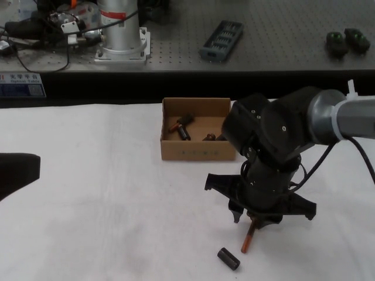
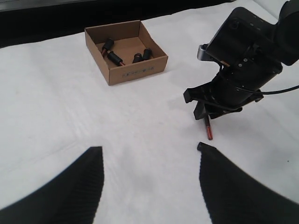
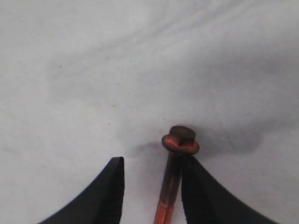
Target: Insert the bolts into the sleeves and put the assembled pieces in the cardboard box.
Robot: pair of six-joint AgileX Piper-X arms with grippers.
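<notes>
A copper bolt [image 1: 246,241] [image 3: 174,172] lies on the white cloth. My right gripper [image 1: 251,219] [image 3: 152,161] points down over its head end, open; the bolt lies between the fingers, against one finger and with a gap to the other. A short black sleeve [image 1: 229,259] lies just nearer than the bolt tip. The cardboard box [image 1: 198,153] [image 2: 133,72] behind the right arm holds several assembled pieces. My left gripper [image 2: 149,154] hovers open over bare cloth, with the sleeve [image 2: 201,146] peeking past one finger.
A black bench behind the cloth carries a metal column [image 1: 119,23], cables, a blue-grey tray [image 1: 221,38] and two black-green parts [image 1: 348,41]. The left arm's dark body [image 1: 17,170] sits at the cloth's left edge. Wide bare cloth lies left of the box.
</notes>
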